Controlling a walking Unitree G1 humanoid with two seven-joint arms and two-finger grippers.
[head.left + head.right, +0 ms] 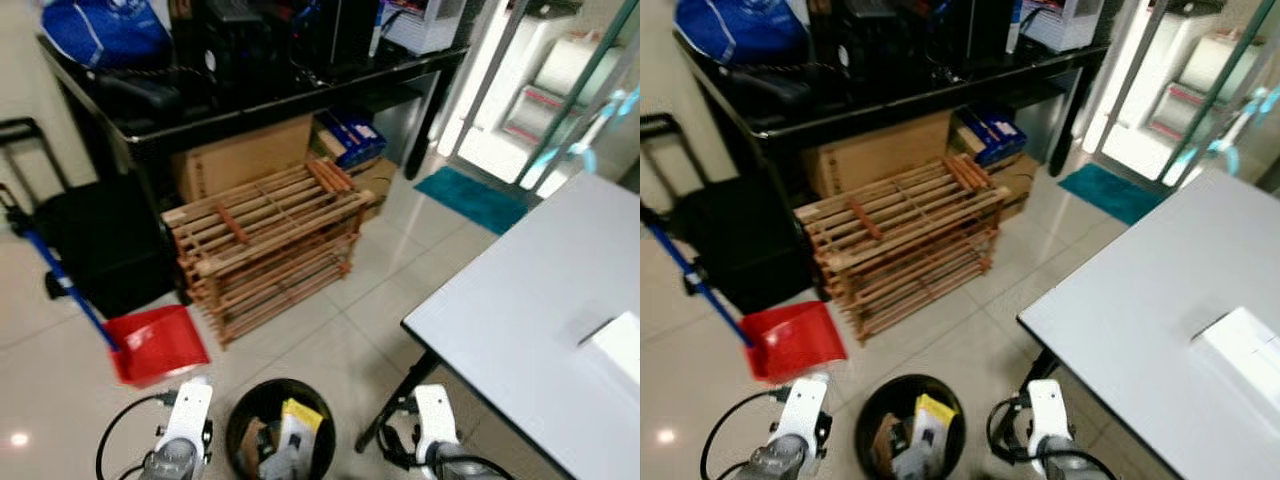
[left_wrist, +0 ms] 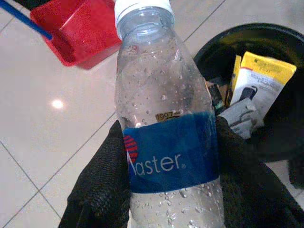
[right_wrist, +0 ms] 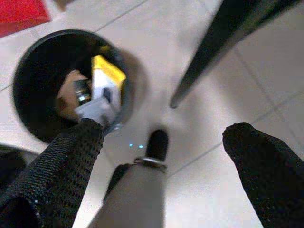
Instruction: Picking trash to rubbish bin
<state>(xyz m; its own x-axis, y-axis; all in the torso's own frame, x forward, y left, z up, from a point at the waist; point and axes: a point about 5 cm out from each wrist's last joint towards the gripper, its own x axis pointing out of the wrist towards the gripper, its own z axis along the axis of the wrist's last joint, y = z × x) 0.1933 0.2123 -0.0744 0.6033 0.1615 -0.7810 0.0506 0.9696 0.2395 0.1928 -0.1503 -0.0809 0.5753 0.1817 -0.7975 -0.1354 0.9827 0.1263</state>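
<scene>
The left gripper [image 2: 171,190] is pinching a clear water bottle [image 2: 166,123], its white cap pointing away along the fingers, beside the black rubbish bin [image 1: 245,410] holding a yellow packet [image 3: 105,78]. The right gripper [image 3: 161,166] is hanging spread. Farther left, a red dustpan [image 1: 155,343] is lying before a wooden rack [image 1: 270,240].

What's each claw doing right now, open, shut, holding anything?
Left claw: shut on the clear plastic water bottle with the blue label.
Right claw: open, holding nothing, above the tiled floor beside the round black rubbish bin.
</scene>
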